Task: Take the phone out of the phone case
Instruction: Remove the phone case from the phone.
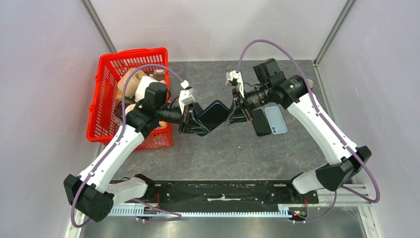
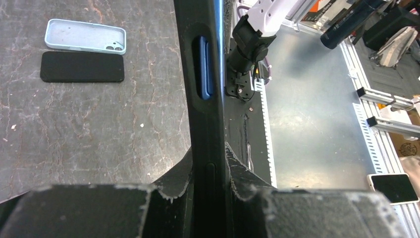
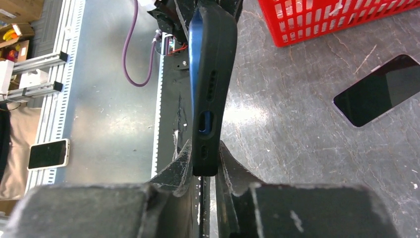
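Note:
A blue phone (image 2: 207,67) sits inside a black phone case (image 1: 214,115), held in the air over the middle of the table between both arms. My left gripper (image 1: 190,121) is shut on one end of the case, and its fingers (image 2: 173,173) press both faces. My right gripper (image 1: 233,111) is shut on the opposite end, pinching the case's bottom corner (image 3: 204,158) by the port cutouts. In the right wrist view the phone's blue edge (image 3: 195,39) shows along the left side of the case (image 3: 220,59).
A second black phone (image 1: 260,122) and an empty light-blue case (image 1: 275,119) lie side by side on the table under the right arm. A red basket (image 1: 106,94) with several objects stands at the left. Grey walls close in the table.

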You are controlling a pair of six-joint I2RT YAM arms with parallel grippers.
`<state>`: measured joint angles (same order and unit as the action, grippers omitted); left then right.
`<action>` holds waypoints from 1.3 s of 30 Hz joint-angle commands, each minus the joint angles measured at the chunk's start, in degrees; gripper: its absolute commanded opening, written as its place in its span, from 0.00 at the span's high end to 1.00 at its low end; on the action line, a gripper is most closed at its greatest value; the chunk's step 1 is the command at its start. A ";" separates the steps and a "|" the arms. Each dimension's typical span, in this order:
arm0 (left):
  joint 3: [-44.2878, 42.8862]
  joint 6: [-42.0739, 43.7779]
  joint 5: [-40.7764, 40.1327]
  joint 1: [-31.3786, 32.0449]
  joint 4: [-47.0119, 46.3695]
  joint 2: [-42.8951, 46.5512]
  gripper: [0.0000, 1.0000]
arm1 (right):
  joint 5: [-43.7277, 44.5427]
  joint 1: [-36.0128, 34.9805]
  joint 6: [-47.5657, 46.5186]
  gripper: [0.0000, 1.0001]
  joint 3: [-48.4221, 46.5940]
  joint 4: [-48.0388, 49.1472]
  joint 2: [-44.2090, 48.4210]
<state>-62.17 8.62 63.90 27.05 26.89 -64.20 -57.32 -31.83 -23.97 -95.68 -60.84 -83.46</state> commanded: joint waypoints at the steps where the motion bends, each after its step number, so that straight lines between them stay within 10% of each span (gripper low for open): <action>1: 0.78 1.85 7.61 0.54 -5.24 1.87 0.98 | -5.44 -0.06 -3.99 1.00 -2.60 -2.21 0.17; 9: -0.92 8.12 14.83 2.05 -2.84 -0.93 0.98 | -8.51 -2.25 -15.85 1.00 -4.54 -11.61 2.22; 20: -9.11 34.84 12.50 8.29 23.44 -5.58 0.98 | -10.05 -6.15 -28.81 1.00 -5.63 -19.80 3.61; 39: -13.59 45.67 9.97 15.84 31.72 -10.20 0.98 | -11.89 -6.92 -35.43 1.00 -9.36 -24.00 -1.77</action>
<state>-73.97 46.33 73.67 38.00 57.10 -73.80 -63.64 -39.22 -58.02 -102.17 -91.55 -83.20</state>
